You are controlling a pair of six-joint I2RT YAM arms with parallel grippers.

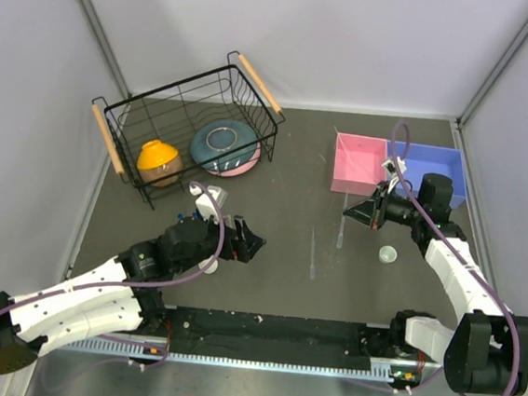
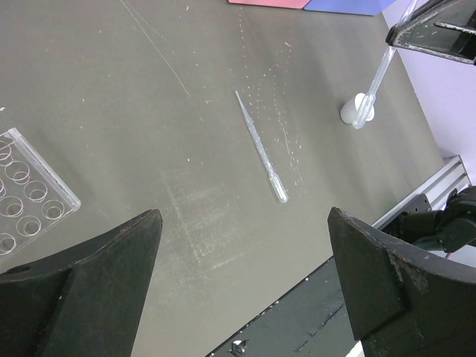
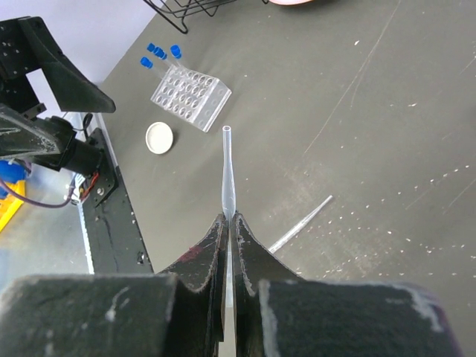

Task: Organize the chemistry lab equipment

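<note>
My right gripper [image 3: 230, 218] is shut on a thin clear rod [image 3: 227, 171] that sticks out past its tips. In the top view that right gripper [image 1: 349, 211] hovers at centre right with the rod [image 1: 340, 233] hanging from it. A small white cup [image 1: 388, 254] stands just to its right. Another clear rod [image 2: 260, 152] lies flat on the mat ahead of my open, empty left gripper [image 2: 244, 216]. The clear tube rack [image 3: 191, 97] sits by the left arm, with blue-capped tubes [image 3: 160, 53] and a second white cup [image 3: 159, 137] next to it.
A black wire basket [image 1: 123, 110] at the back left holds an orange bowl [image 1: 159, 158] and a teal-pink bowl [image 1: 224, 145]. A pink bin [image 1: 359, 162] and a blue bin [image 1: 431, 165] stand side by side at the back right. Walls close in on three sides.
</note>
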